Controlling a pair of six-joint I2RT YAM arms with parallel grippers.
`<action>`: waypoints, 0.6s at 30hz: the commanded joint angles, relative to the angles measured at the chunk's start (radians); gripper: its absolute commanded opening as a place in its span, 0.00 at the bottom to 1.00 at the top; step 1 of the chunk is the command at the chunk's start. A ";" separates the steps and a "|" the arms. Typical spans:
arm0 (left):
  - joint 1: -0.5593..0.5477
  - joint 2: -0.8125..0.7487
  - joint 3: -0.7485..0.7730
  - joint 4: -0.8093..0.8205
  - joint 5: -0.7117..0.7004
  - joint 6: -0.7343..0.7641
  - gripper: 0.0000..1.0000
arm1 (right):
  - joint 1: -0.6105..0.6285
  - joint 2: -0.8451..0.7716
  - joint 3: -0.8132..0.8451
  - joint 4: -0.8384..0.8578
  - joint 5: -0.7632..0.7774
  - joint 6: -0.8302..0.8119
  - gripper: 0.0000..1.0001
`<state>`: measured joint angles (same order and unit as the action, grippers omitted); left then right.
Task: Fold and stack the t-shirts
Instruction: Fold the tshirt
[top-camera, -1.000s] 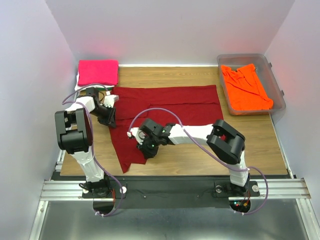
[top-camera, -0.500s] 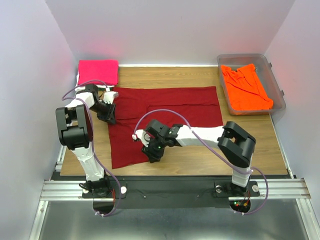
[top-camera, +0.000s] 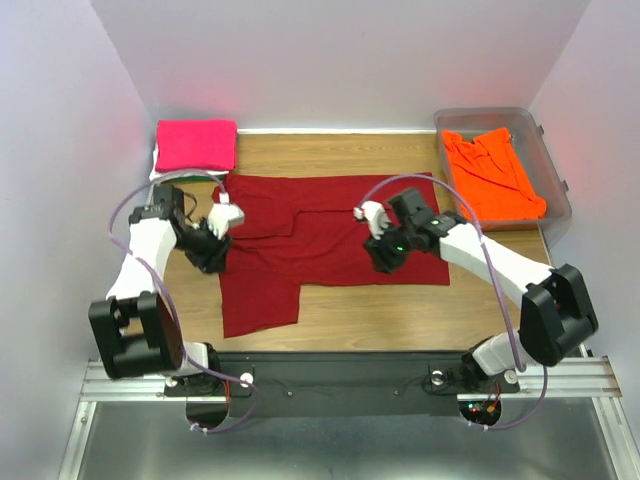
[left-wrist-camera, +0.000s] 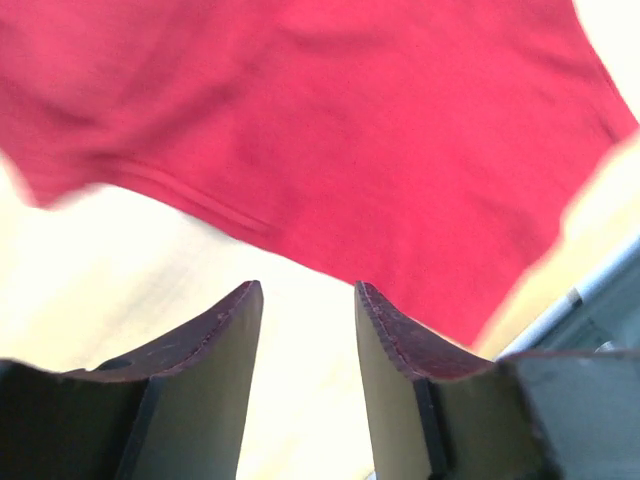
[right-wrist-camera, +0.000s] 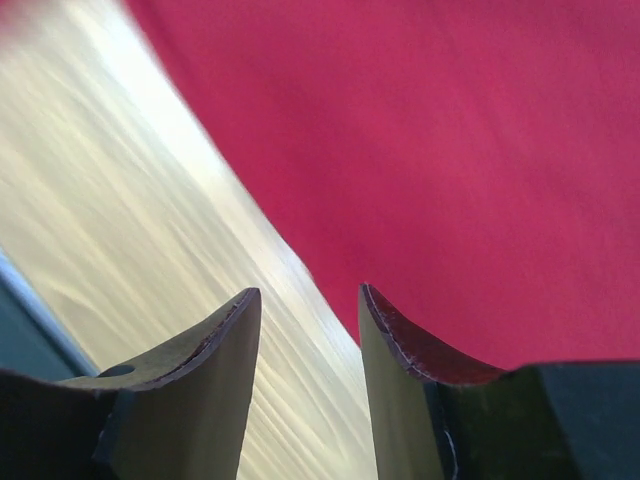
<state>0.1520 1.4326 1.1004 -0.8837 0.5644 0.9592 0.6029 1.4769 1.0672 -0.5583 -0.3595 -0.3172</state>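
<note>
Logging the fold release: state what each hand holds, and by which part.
Nothing is held. The left hand and the right hand both stand open, their gaps empty, clear of the dark red t-shirt.

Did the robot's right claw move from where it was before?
Yes. The right gripper went rightward and farther back, closer to the clear tub.

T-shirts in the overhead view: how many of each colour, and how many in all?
Dark red t-shirt: 1
Hot pink t-shirt: 1
Orange t-shirt: 1
Total: 3
A white edge under the pink one is too hidden to count.
</note>
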 joint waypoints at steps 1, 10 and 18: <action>-0.052 -0.122 -0.158 -0.123 -0.055 0.171 0.56 | -0.115 -0.081 -0.085 -0.138 0.123 -0.187 0.50; -0.265 -0.250 -0.309 -0.066 -0.169 0.101 0.61 | -0.414 -0.090 -0.200 -0.146 0.197 -0.451 0.54; -0.486 -0.247 -0.327 -0.048 -0.329 0.052 0.65 | -0.434 -0.078 -0.217 -0.149 0.188 -0.510 0.57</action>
<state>-0.2558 1.2201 0.7834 -0.9398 0.3332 1.0336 0.1703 1.4029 0.8478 -0.7055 -0.1696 -0.7712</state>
